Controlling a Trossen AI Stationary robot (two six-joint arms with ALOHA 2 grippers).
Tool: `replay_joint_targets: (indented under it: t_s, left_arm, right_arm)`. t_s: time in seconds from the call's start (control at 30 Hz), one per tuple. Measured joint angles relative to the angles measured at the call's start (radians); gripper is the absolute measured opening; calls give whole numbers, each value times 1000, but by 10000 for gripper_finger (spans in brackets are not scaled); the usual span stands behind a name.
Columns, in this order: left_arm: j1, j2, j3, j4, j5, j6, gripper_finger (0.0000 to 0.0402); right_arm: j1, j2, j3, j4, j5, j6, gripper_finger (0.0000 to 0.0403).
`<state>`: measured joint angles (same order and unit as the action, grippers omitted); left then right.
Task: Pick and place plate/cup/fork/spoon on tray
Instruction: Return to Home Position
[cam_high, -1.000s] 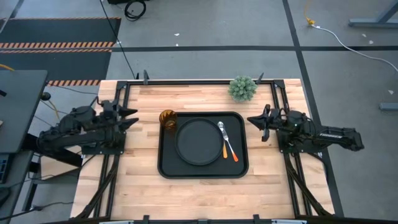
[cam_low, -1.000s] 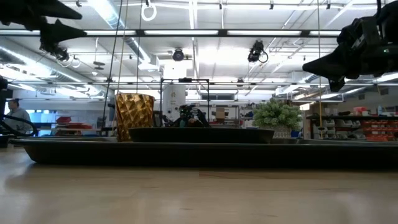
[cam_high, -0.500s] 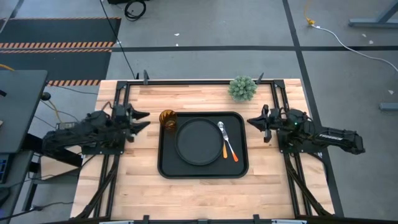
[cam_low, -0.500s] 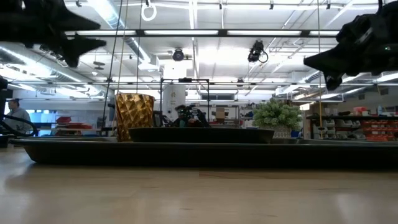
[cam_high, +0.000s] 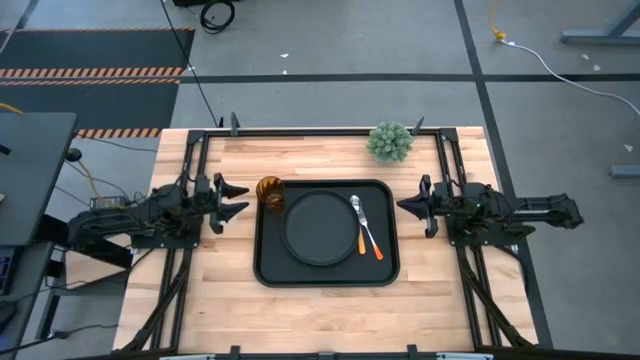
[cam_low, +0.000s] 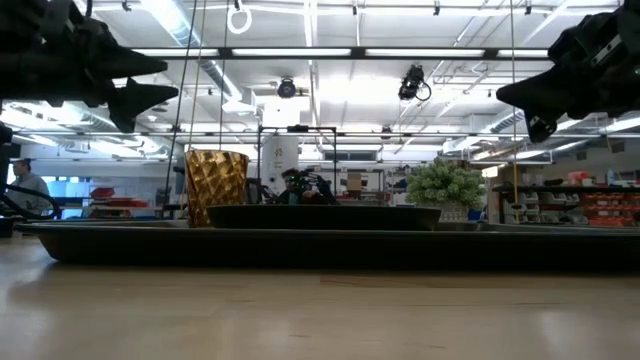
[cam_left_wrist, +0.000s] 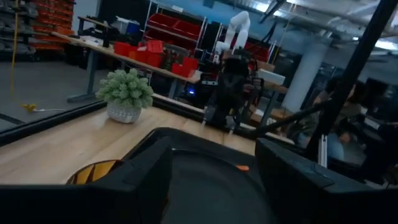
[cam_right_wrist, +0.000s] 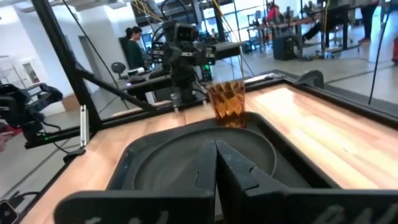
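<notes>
The black tray (cam_high: 268, 262) lies mid-table with the round black plate (cam_high: 318, 228) on it. The fork (cam_high: 361, 240) and the spoon (cam_high: 357, 207) lie crossed on the tray, right of the plate. The amber cup (cam_high: 270, 190) stands upright at the tray's far left corner; the tray rim hides its base in the low view (cam_low: 216, 187). My left gripper (cam_high: 238, 197) hovers open just left of the cup, above the table, and touches nothing. My right gripper (cam_high: 400, 205) hovers shut and empty off the tray's right edge.
A green plant ball (cam_high: 390, 142) in a white pot stands at the table's far edge, right of centre. Black frame rails run along the table's left, right and far sides. Bare wood lies in front of the tray. People show in the room beyond (cam_right_wrist: 134, 37).
My left gripper has gone toward the table's right edge and down, closing on the cup and the tray's left side, fingers still apart. My right arm has shifted a little toward the table's near edge while its gripper stays off the tray's right edge. The objects have not moved.
</notes>
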<state>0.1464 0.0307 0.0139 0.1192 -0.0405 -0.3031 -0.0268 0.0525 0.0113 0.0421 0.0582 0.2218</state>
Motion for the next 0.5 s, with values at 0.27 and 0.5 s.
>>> replay_joint_targets:
  t_s: [0.27, 0.5]
  left_arm:
    - [-17, 0, -5, 48, 81, 55, 233]
    - [-157, 1, -5, 151, 104, 153, 233]
  right_arm:
    - [31, 0, 0, -20, 32, 30, 9]
    - [130, 0, 0, 61, 75, -87, 9]
